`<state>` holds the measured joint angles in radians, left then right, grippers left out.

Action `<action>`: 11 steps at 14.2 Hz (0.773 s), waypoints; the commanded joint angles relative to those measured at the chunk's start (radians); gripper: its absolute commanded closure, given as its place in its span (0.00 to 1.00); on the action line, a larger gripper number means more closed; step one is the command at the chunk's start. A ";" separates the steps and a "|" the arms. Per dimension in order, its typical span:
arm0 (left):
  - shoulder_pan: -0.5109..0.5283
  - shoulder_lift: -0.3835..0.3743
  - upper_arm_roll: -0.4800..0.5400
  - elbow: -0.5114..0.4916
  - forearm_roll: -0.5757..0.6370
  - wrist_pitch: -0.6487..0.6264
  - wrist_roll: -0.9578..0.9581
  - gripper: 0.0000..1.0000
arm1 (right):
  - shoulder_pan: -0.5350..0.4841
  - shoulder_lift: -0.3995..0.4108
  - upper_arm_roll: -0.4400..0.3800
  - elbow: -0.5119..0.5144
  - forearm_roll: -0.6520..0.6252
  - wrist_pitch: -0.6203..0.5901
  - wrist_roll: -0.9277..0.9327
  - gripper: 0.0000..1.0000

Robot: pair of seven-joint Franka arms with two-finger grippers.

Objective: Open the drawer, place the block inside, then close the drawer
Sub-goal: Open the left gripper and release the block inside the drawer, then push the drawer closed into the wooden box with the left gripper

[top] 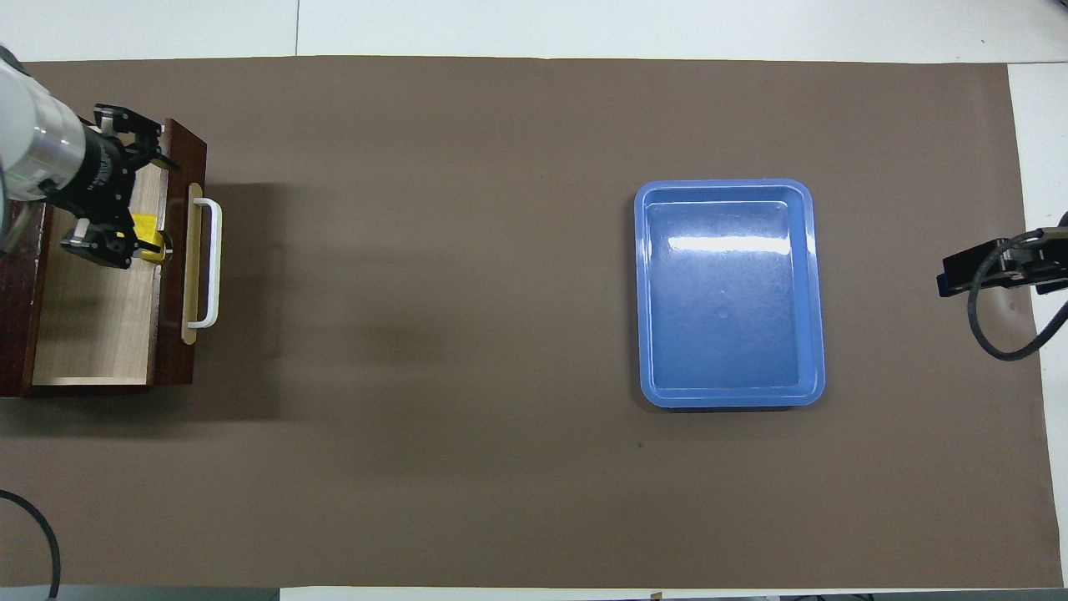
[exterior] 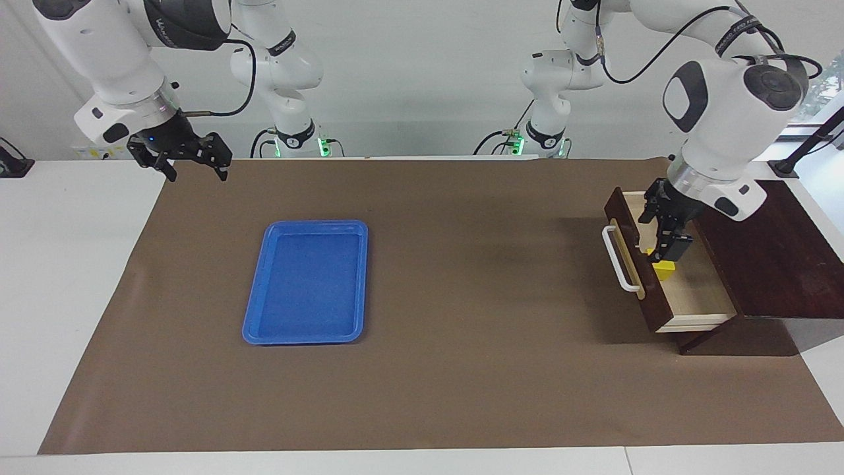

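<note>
Toward the left arm's end of the table, the drawer (exterior: pixel 666 264) is standing pulled out of its dark wooden box (exterior: pixel 771 257), its pale inside showing and its white handle (exterior: pixel 618 258) facing the middle of the table. Inside it, the yellow block (exterior: pixel 663 268) is lying on the drawer's floor, just beside the front panel. Over the block, the left gripper (exterior: pixel 664 227) is hanging with its fingers spread apart and holding nothing; in the facing view it looks clear of the block, raised above the drawer.

Judging by this, opening the drawer and putting the block in are both done. Closing the drawer is what is left: the front would need pushing back into the box, and the left gripper looks best placed for that.

Over the mat's edge at the right arm's end, the right gripper (exterior: pixel 191 161) is waiting with its fingers open and empty. Between the two arms, nearer the right arm's end, a blue tray (exterior: pixel 306 333) is sitting on the brown mat (exterior: pixel 461 277), playing no part.
</note>
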<state>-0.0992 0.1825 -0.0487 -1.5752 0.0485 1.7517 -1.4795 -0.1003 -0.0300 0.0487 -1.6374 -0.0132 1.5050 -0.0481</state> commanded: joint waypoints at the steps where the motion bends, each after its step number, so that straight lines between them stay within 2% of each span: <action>1: -0.040 -0.050 0.012 -0.119 0.063 0.011 -0.068 0.00 | -0.029 -0.010 0.013 -0.007 0.016 -0.006 -0.012 0.00; 4: -0.034 -0.089 0.013 -0.215 0.073 0.087 -0.084 0.00 | -0.024 -0.014 0.013 -0.007 0.015 -0.008 -0.009 0.00; 11: -0.020 -0.112 0.013 -0.342 0.171 0.216 -0.067 0.00 | -0.027 -0.019 0.014 -0.015 0.016 -0.032 -0.012 0.00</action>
<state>-0.1334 0.1165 -0.0336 -1.8362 0.1833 1.9073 -1.5505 -0.1026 -0.0313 0.0480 -1.6371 -0.0132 1.4867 -0.0481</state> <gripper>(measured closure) 0.000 0.000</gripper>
